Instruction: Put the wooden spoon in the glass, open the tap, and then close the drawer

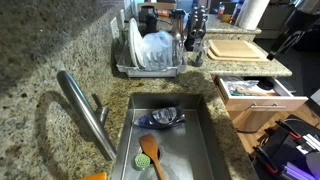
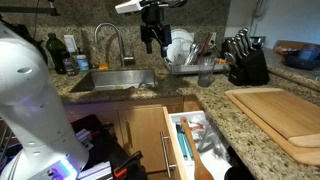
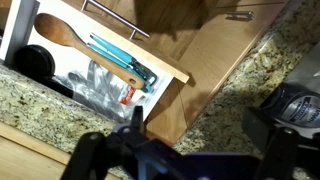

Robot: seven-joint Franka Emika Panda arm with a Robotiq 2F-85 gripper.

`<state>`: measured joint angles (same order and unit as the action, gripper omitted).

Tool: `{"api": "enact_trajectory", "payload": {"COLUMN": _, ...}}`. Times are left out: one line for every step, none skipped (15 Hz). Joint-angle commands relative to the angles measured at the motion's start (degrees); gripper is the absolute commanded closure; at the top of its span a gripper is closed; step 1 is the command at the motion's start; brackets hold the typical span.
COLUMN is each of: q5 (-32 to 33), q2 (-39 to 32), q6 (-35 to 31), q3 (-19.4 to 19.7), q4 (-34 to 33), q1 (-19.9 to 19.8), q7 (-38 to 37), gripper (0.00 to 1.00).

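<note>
Robot arm point(image 2: 30, 90): white, bulky, nearest cam in an exterior view; stands well apart from the sink point(image 2: 118, 78), on its drawer-front side.
Gripper point(image 2: 153, 42): hangs high above the counter edge by the open drawer; fingers apart, nothing held.
Tap point(image 2: 110, 40): arched steel spout behind the sink; lever too small to read here.
Drawer point(image 2: 188, 140): pulled out below the counter, beside the sink, front jutting into the floor space.
Dish rack point(image 2: 190, 55): on the counter just beside the sink.
Wooden spoon point(image 1: 150, 148): in an exterior view, flat on the sink floor, low betw. the steel walls.
Green utensil point(image 1: 142, 160): touching or just beside the spoon; can't tell which.
Dark vessel point(image 1: 165, 117): in the sink past the spoon; maybe the glass, unclear.
Wrist view: looks down into the open drawer, part of the sink at the right edge; gripper a dark blur, wide apart, empty.
Wooden utensil point(image 3: 62, 35): lies in the drawer by a teal-handled tool point(image 3: 120, 62).
Risk 1: prob. grabbing the green utensil along w/ the spoon, as they crowd.
Risk 2: fingers striking a sink wall or the spout on the way down.
Risk 3: taking the drawer's utensil for the spoon.
Room: open air above the sink; tight inside it.
</note>
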<state>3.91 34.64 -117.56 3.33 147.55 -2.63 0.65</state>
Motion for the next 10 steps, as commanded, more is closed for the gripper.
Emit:
{"api": "enact_trajectory", "payload": {"q5": -0.18, "q2": -0.02, "q6": 0.14, "q3": -0.25, "q4": -0.11, "q1": -0.29, "q7": 0.15, "gripper": 0.0}}
{"api": "enact_trajectory", "payload": {"q5": -0.18, "q2": -0.02, "q6": 0.14, "q3": -0.25, "q4": -0.11, "q1": -0.29, "q7": 0.15, "gripper": 0.0}}
{"api": "enact_trajectory", "payload": {"q5": -0.18, "q2": -0.02, "q6": 0.14, "q3": -0.25, "q4": -0.11, "q1": -0.29, "q7": 0.14, "gripper": 0.0}}
{"api": "enact_trajectory", "payload": {"q5": 0.6, "q2": 1.27, "q6": -1.86, "q3": -1.11, "q4": 0.38, "q1": -0.89, "q7": -1.71, "gripper": 0.0}}
{"api": "enact_trajectory", "payload": {"q5": -1.29, "q2": -0.65, "q6": -1.8, "q3": -0.91, "q4": -1.34, "q1": -1.11, "q7": -4.28, "gripper": 0.0}}
{"api": "enact_trajectory", "payload": {"q5": -4.01, "q2": -4.6, "q6": -1.28, "q3": 0.24, "q4": -4.13, "q1": -1.22, "q7": -6.43, "gripper": 0.0}}
{"api": "enact_trajectory", "payload": {"q5": -5.4, "q2": -9.06, "q6": -1.79, "q3": 1.82, "q4": -6.24, "q1": -1.41, "q7": -6.26, "gripper": 0.0}}
{"api": "enact_trajectory", "payload": {"q5": -6.62, "q2": -12.87, "q6": -3.56, "q3": 3.3, "q4": -7.03, "q1": -1.85, "q7": -6.05, "gripper": 0.0}}
{"api": "enact_trajectory", "payload": {"q5": -7.39, "q2": -15.01, "q6": -5.19, "q3": 3.79, "q4": -6.88, "q1": -2.55, "q7": -7.27, "gripper": 0.0}}
{"api": "enact_trajectory", "payload": {"q5": -8.08, "q2": -17.56, "q6": -7.3, "q3": 4.43, "q4": -6.77, "q1": -3.3, "q7": -8.38, "gripper": 0.0}}
